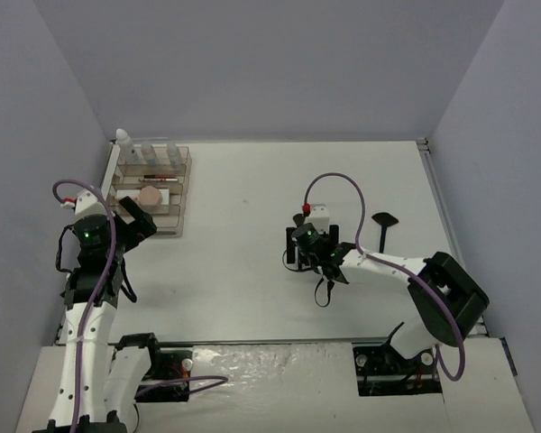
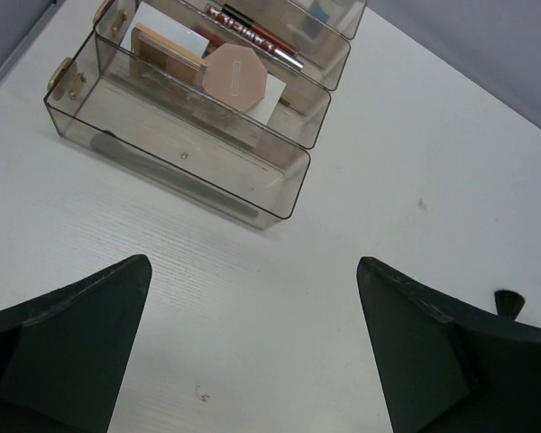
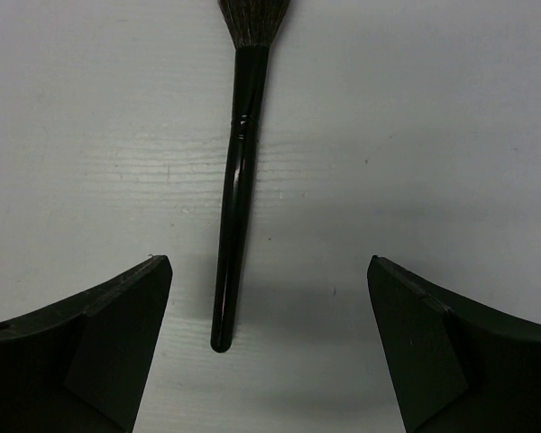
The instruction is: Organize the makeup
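The right gripper, jaws wide open, hovers over a black makeup brush lying flat on the white table, with the handle end between its fingers and untouched. The left gripper, also open and empty, hangs near the smoky organizer tray, which holds a pink compact, a tan compact and red lip tubes.

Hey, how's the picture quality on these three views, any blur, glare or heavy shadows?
Top external: soft, even light with no harsh glare, but the contents of the organizer are too small to tell. Left wrist: the organizer is sharp, while the left gripper is dark and shows little detail. Right wrist: the brush is crisp, with a faint soft shadow to its right.
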